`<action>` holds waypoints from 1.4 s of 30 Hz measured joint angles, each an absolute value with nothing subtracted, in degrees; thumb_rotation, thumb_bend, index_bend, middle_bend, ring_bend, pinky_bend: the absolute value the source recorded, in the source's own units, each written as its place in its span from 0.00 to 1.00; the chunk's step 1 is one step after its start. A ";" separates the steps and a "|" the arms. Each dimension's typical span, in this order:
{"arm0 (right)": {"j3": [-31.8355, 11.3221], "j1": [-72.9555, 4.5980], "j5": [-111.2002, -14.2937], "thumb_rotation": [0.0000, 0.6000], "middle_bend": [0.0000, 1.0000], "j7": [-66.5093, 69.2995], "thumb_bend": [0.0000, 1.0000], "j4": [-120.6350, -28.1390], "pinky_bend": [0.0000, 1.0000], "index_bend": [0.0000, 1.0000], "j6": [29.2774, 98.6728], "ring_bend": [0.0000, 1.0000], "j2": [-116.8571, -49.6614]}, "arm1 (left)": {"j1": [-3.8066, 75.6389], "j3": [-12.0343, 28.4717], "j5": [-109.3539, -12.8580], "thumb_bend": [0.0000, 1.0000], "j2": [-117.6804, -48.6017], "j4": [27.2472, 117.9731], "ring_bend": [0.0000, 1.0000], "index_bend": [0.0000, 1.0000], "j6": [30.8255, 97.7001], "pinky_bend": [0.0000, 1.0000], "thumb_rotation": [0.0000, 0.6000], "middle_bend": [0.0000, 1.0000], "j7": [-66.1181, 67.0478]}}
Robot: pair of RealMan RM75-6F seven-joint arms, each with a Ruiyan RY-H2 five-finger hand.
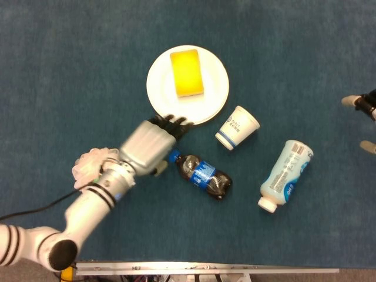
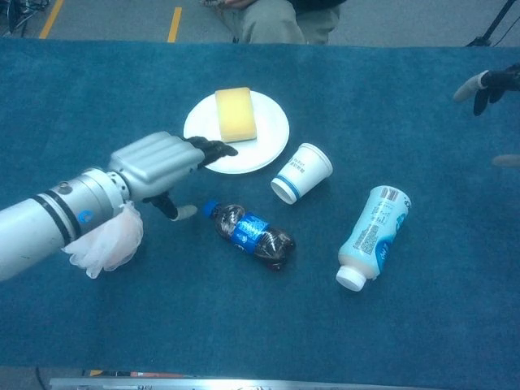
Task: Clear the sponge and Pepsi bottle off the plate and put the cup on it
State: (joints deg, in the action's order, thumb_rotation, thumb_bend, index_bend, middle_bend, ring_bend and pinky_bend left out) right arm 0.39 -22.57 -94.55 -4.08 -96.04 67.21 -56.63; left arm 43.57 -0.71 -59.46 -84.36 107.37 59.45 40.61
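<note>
A yellow sponge [image 1: 187,73] [image 2: 235,114] lies on the white plate [image 1: 216,101] [image 2: 272,140]. The Pepsi bottle [image 1: 202,175] [image 2: 251,235] lies on its side on the blue cloth below the plate, with nothing holding it. The paper cup [image 1: 236,127] [image 2: 301,172] lies tipped over to the right of the plate. My left hand [image 1: 150,144] [image 2: 156,165] hovers with fingers stretched out, their tips over the plate's near edge, holding nothing. Only a few fingertips of my right hand [image 1: 361,106] [image 2: 483,86] show at the far right edge.
A white and blue bottle [image 1: 285,173] [image 2: 372,234] lies on its side to the right of the cup. A pale pink mesh bath puff [image 1: 87,167] [image 2: 107,244] sits under my left forearm. A seated person's legs [image 2: 280,20] are beyond the table's far edge.
</note>
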 measured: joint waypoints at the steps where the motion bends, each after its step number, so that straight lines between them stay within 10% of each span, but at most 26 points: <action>1: 0.21 -22.79 -94.56 1.00 0.43 -4.39 0.00 -96.36 0.51 0.28 67.09 0.35 -56.54 | 43.11 -0.81 -60.14 0.30 -83.45 107.87 0.10 0.03 60.31 0.23 1.00 0.09 40.21; 23: -5.36 -29.60 -87.11 1.00 0.41 -14.45 0.00 -102.88 0.48 0.28 59.51 0.31 -57.31 | 30.72 -5.13 -77.07 0.30 -65.65 113.57 0.10 0.06 73.32 0.22 1.00 0.09 28.17; 42: -0.90 -22.23 -93.24 1.00 0.41 -9.95 0.00 -104.59 0.48 0.28 69.39 0.31 -52.39 | 44.47 5.30 -72.37 0.30 -73.96 94.13 0.05 0.06 50.47 0.17 1.00 0.05 15.98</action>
State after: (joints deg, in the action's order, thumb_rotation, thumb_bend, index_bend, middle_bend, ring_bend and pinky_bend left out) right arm -0.90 -22.23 -93.24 -9.95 -104.59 69.39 -52.39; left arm 44.47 5.30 -72.37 -73.96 94.13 50.47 15.98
